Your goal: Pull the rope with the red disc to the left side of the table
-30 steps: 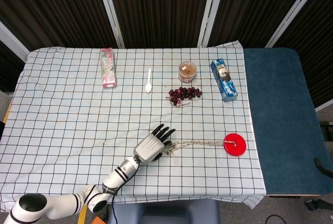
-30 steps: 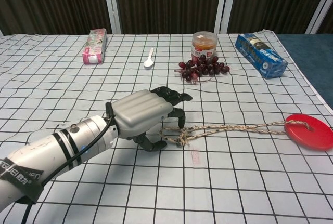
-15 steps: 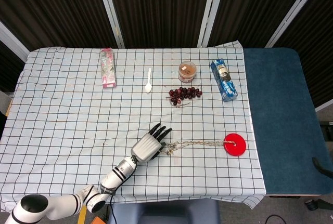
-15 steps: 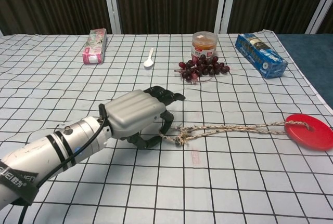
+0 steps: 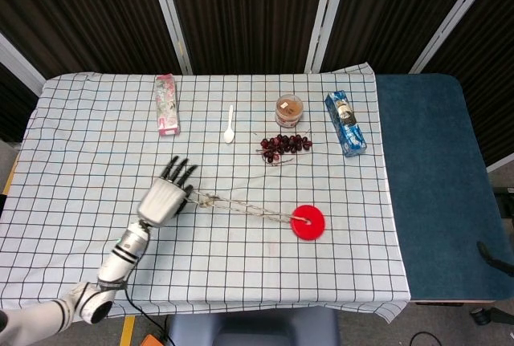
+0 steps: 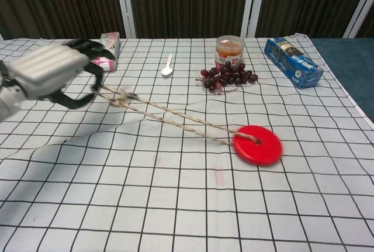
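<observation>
My left hand (image 5: 163, 197) (image 6: 52, 71) hovers over the left-centre of the checked table, its fingers curled round the knotted end of the rope (image 5: 241, 207) (image 6: 169, 116). The rope runs taut and slanting down to the red disc (image 5: 307, 222) (image 6: 258, 145), which sits tilted near the table's middle-right, its rope side lifted. In the chest view the hand and disc are motion-blurred. My right hand's fingers show at the right edge of the head view.
At the back lie a pink packet (image 5: 166, 104), a white spoon (image 5: 229, 125), a bunch of dark grapes (image 5: 284, 144), a small jar (image 5: 288, 109) and a blue box (image 5: 344, 124). A blue surface (image 5: 434, 185) borders the table on the right.
My left hand has swung far to the left and risen, dragging the rope taut. The red disc has slid left from the table's right edge toward the middle.
</observation>
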You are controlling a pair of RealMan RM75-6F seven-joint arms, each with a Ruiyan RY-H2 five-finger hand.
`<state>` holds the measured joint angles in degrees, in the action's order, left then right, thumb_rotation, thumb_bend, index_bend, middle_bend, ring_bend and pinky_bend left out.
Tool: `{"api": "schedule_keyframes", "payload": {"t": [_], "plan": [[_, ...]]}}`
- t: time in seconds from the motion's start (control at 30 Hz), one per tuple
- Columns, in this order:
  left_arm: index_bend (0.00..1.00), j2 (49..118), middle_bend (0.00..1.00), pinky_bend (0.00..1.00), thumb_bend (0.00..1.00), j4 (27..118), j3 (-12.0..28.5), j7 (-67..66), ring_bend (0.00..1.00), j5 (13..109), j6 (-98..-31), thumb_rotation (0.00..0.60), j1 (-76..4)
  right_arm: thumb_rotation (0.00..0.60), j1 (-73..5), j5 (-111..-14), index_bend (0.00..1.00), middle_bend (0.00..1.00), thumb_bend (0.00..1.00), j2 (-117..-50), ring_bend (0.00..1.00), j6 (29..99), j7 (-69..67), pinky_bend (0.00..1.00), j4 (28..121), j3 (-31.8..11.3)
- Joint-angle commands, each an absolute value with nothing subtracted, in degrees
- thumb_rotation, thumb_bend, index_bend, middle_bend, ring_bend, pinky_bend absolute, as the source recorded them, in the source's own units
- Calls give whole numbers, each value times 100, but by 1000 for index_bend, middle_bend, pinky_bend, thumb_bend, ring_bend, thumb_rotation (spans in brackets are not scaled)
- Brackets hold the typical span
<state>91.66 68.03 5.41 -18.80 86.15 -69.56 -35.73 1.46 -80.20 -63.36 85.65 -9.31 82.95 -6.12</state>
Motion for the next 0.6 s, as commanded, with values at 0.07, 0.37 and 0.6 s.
{"api": "schedule_keyframes", "payload": {"t": [0.07,0.37,0.6], "plan": [[840,8133,130,53,706,6977,733,-1682,0,7991,-7358,600,-2919,600,86,-8107,0,0,374,-6360,0,8551,-845,0,8365,-603],[836,7504,159,99,731,5991,1200,-881,0,7055,-7481,600,-2347,600,-33,-8243,0,0,374,-6375,0,8536,-567,0,8587,-593],[834,7686,215,98,775,5397,1778,-1063,11,6308,-7772,600,-2219,600,-69,-8239,0,0,374,-6409,0,8512,-424,0,8662,-576]]}}
